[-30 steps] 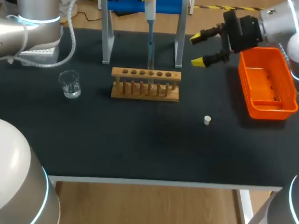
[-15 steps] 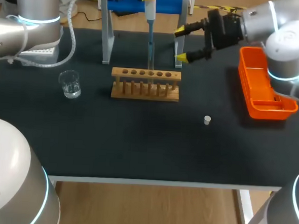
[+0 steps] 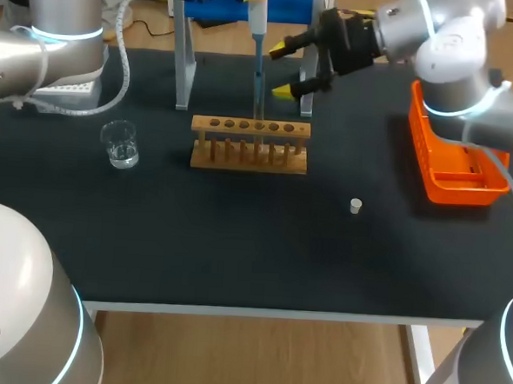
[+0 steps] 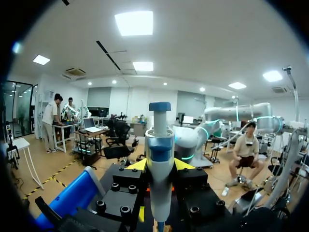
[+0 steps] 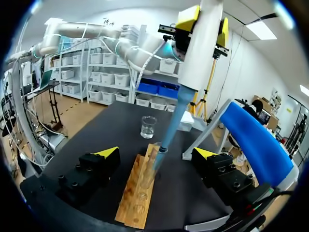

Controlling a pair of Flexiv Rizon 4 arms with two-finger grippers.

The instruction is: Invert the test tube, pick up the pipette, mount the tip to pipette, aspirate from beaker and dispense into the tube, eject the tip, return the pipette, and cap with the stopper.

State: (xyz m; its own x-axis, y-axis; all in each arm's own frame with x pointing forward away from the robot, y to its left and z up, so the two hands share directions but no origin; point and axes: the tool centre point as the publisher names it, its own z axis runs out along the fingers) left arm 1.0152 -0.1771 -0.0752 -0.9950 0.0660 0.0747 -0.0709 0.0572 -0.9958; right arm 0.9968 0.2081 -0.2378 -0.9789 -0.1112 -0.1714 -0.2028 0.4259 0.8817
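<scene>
left arm (image 3: 39,48) is up at the back of the worktop (image 3: 235,252), left jaws pinching the pipette (image 3: 258,31) by its body; wrist view shows a yellow fingertip (image 4: 136,165) on each side of it. pipette hangs upright, blue tip (image 3: 258,83) pointing down at the wooden rack (image 3: 250,155), its end at one of the middle holes. can't make out the test tube there for sure

right jaws spread wide, pinching nothing. fingertips (image 3: 283,91) are level with the tip's shaft, just beside it on the basket side, not touching. in the right wrist view the tip and the rack sit ahead of the jaws, in line with the gap between them

beaker (image 3: 120,143) with a little clear liquid stands well apart from the rack, on the left arm's side. stopper (image 3: 355,205) lies alone on the worktop, nearer the front edge than the rack, toward the right arm. orange basket (image 3: 455,143) at the right edge. blue-topped pipette stand (image 3: 290,3) straddles the back, behind the rack
</scene>
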